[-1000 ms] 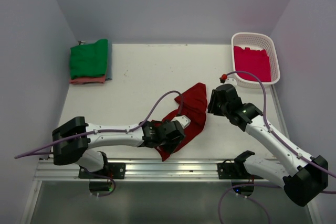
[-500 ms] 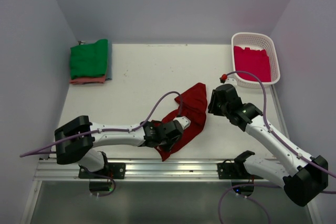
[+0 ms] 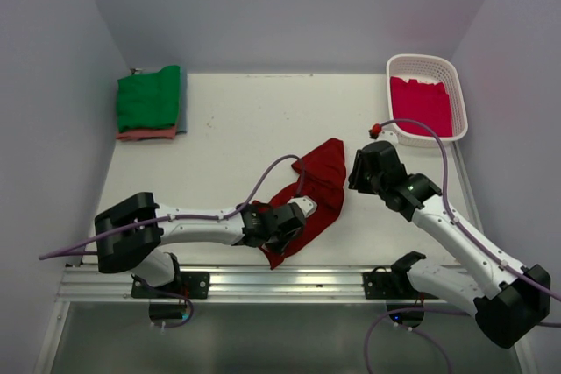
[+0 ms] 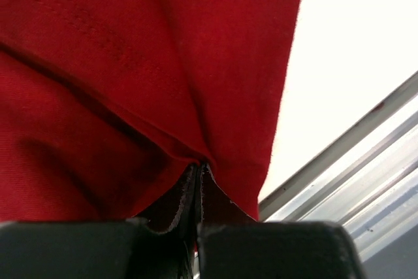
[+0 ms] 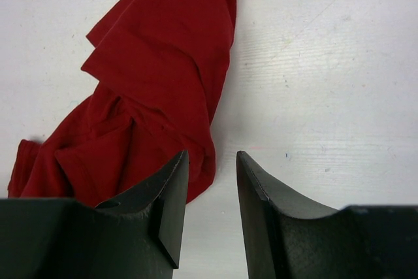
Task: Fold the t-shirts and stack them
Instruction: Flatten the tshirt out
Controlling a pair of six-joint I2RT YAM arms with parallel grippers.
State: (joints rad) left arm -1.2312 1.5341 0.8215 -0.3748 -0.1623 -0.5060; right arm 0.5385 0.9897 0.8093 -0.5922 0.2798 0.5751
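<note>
A dark red t-shirt (image 3: 320,186) lies crumpled on the white table between the two arms. My left gripper (image 3: 282,227) is shut on its near hem; in the left wrist view the jaws (image 4: 199,173) pinch a fold of the red cloth (image 4: 130,63). My right gripper (image 3: 358,172) hovers by the shirt's right edge, open and empty (image 5: 212,158), with the cloth (image 5: 157,83) just left of its left finger. A crimson-pink t-shirt (image 3: 421,104) lies in the basket. A folded green t-shirt (image 3: 149,98) tops a stack with a salmon-pink one (image 3: 145,135) under it.
The white lattice basket (image 3: 424,60) stands at the back right corner. The folded stack sits at the back left by the wall. A metal rail (image 3: 289,282) runs along the table's near edge, close to the left gripper (image 4: 353,155).
My left gripper has shut on the near hem of the dark red t-shirt. The right arm has barely moved.
</note>
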